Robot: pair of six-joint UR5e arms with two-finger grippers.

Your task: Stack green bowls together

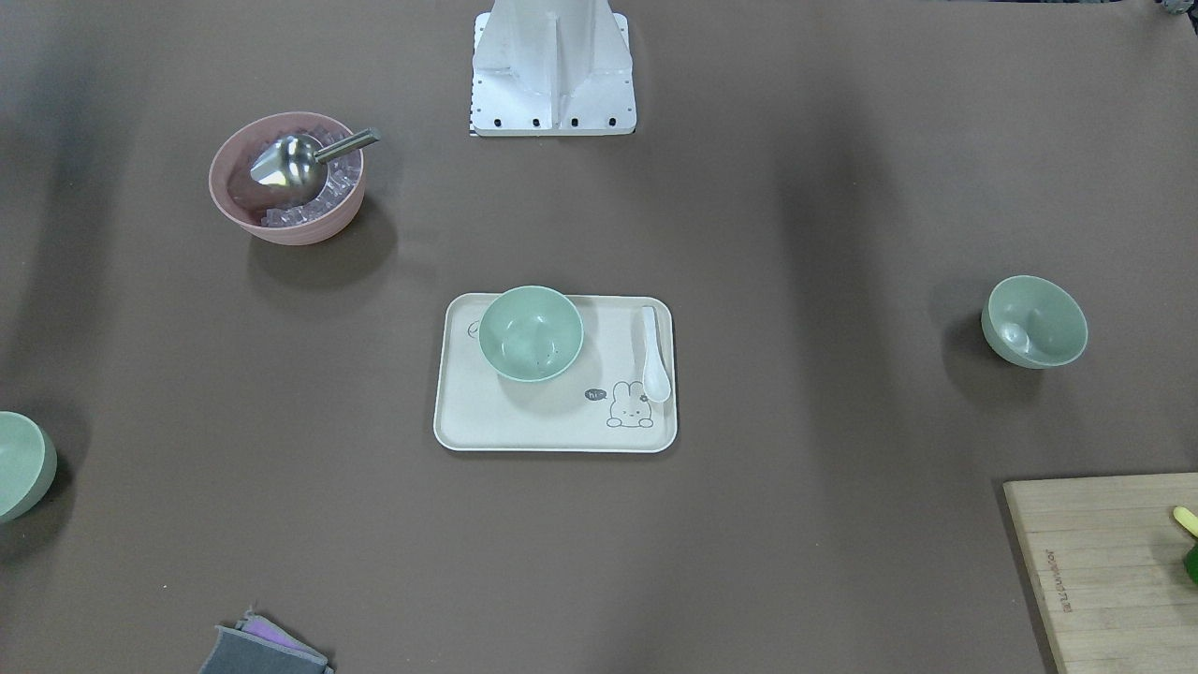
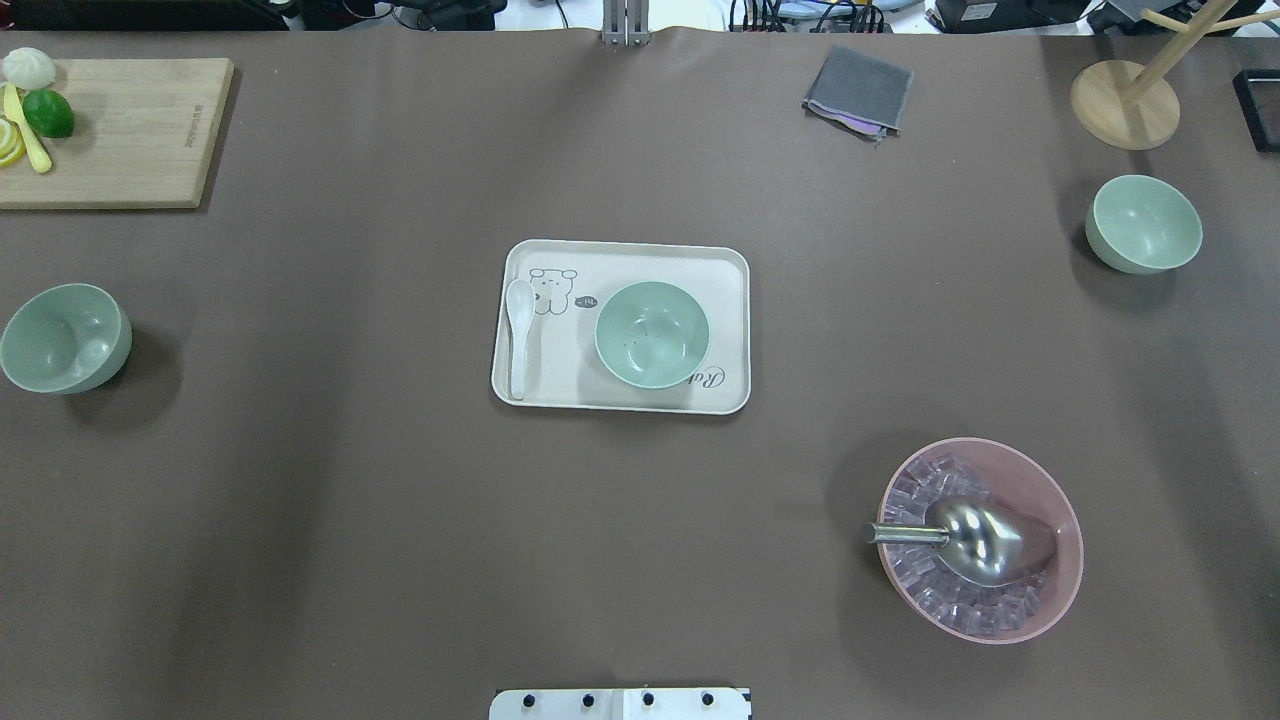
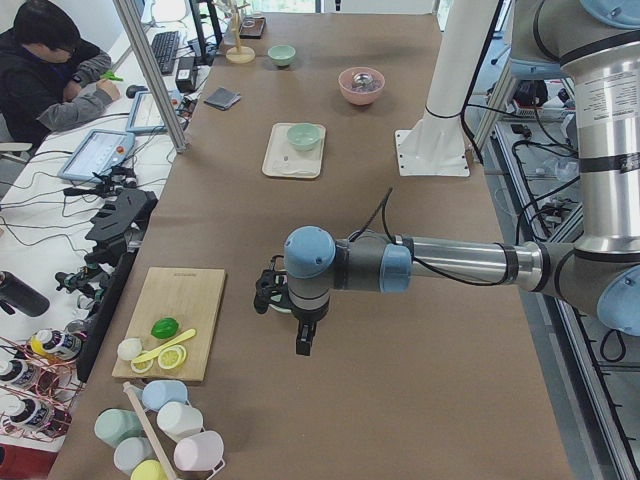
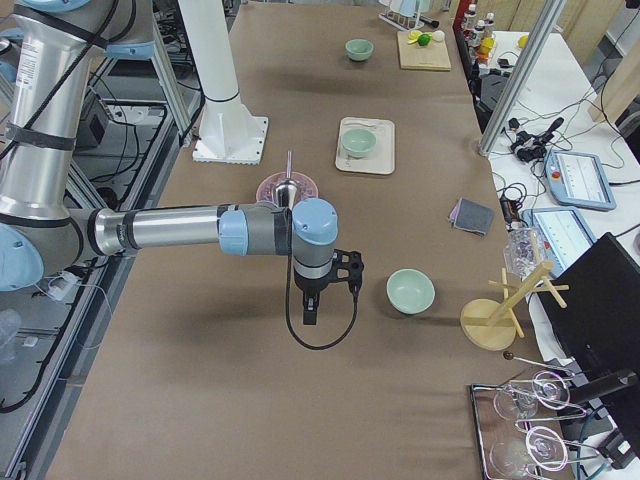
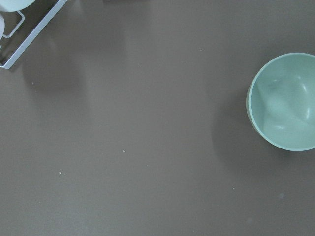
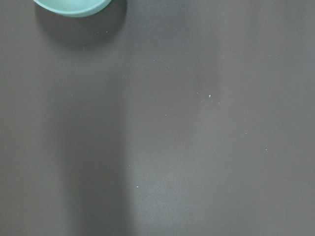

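Observation:
Three pale green bowls stand apart on the brown table. One (image 2: 652, 334) sits on the cream tray (image 2: 720, 268) in the middle. One (image 2: 65, 338) stands at the left edge and shows in the left wrist view (image 5: 285, 101). One (image 2: 1143, 223) stands at the far right, and its rim shows in the right wrist view (image 6: 71, 6). My left gripper (image 3: 303, 338) and right gripper (image 4: 310, 308) show only in the side views, hanging above bare table. I cannot tell whether either is open or shut.
A pink bowl (image 2: 1060, 590) with ice cubes and a metal scoop stands near right. A white spoon (image 2: 519, 335) lies on the tray. A cutting board (image 2: 120, 130) with a lime, a grey cloth (image 2: 858, 92) and a wooden stand (image 2: 1125, 103) line the far edge.

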